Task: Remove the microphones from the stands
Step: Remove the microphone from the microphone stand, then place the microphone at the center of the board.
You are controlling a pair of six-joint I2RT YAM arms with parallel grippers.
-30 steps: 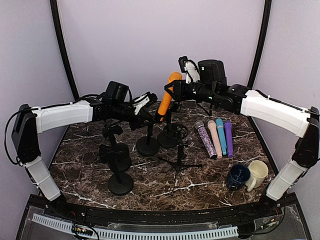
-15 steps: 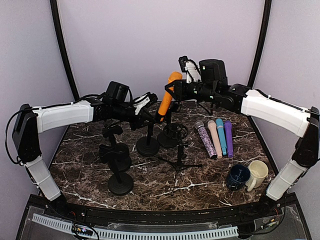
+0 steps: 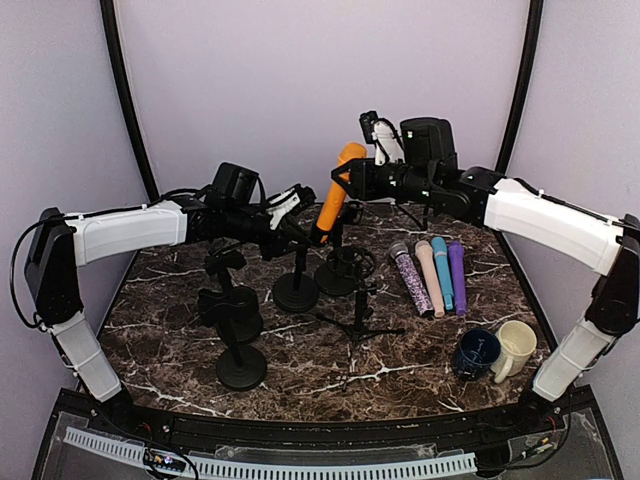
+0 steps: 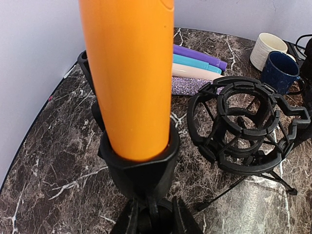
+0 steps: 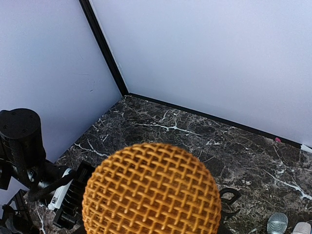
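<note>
Drift only over the last second: right tool (image 3: 345,182) a shade further right on the mic (image 3: 332,195), nothing else moved. Leaves the mic where it was, orange, tilted, tail end seated in the clip (image 4: 139,165) of the stand (image 3: 296,290) near the back middle of the desk (image 3: 420,350). Fills the bottom of the right wrist view with the mesh head (image 5: 151,192), close under the camera, no fingers visible there; the right tool is closed on the mic's upper body. Puts the left tool (image 3: 297,232) low at the stand's stem, just under the clip; looks clamped on the stem in the left wrist view, dark fingers (image 4: 124,224) either side of it, though only partly in frame. Reads as bracing by the left, grasp by the right settled. Means no progress on the lift itself: mic fully in the clip. Calls next for a pull along the mic's own axis, up and out of the clip. Risks tipping the stand, or knocking the shock mount (image 4: 234,163) just beside it, if pulled sideways.
</note>
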